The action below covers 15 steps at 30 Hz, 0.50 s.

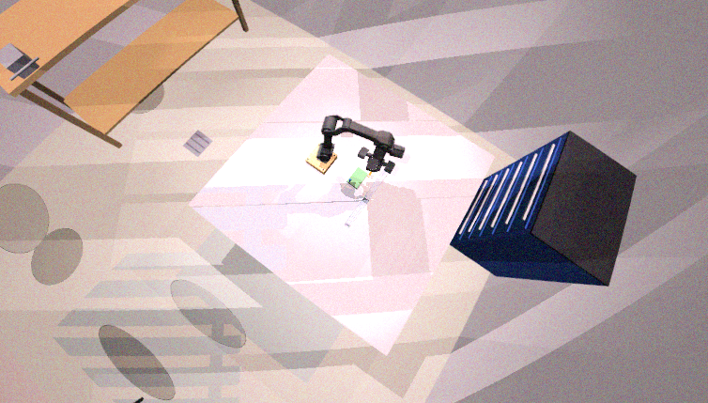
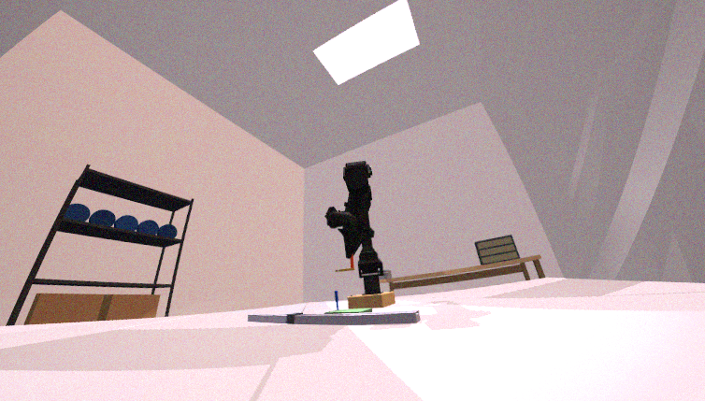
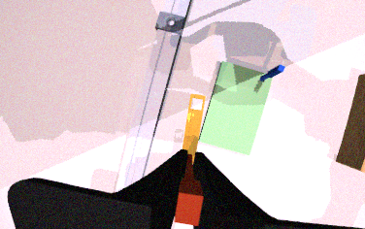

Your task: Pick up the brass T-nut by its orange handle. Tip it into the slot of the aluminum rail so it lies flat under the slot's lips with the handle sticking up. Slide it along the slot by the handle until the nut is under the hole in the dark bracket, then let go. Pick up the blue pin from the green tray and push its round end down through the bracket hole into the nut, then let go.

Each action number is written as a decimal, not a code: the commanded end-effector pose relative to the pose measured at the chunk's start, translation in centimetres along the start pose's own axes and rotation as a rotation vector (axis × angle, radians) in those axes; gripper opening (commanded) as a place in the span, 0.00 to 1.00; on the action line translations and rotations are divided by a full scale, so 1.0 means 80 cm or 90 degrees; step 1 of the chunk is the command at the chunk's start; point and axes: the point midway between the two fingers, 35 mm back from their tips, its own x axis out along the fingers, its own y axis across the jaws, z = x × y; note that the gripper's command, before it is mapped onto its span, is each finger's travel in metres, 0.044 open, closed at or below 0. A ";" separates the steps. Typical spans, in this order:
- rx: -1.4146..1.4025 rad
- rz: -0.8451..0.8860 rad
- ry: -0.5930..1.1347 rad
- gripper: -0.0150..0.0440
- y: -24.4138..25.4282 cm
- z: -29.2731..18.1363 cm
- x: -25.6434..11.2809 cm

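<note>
brass T-nut (image 2: 344, 270) (image 3: 194, 121): raised, near level | orange handle (image 2: 352, 261) (image 3: 188, 209): upright | blue pin (image 2: 337, 300) (image 3: 272, 73): standing, green tray (image 1: 358, 178) (image 2: 349, 310) (image 3: 236, 112) | aluminum rail (image 1: 356, 212) (image 2: 364, 318) (image 3: 154, 116): flat, dark bracket (image 1: 364, 200) (image 2: 291, 319) (image 3: 170, 22) on it
</note>
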 end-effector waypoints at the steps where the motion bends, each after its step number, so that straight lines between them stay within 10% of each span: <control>1: -0.001 -0.005 0.002 0.00 0.005 -0.007 0.001; 15: 0.005 -0.007 0.006 0.00 0.024 -0.027 -0.004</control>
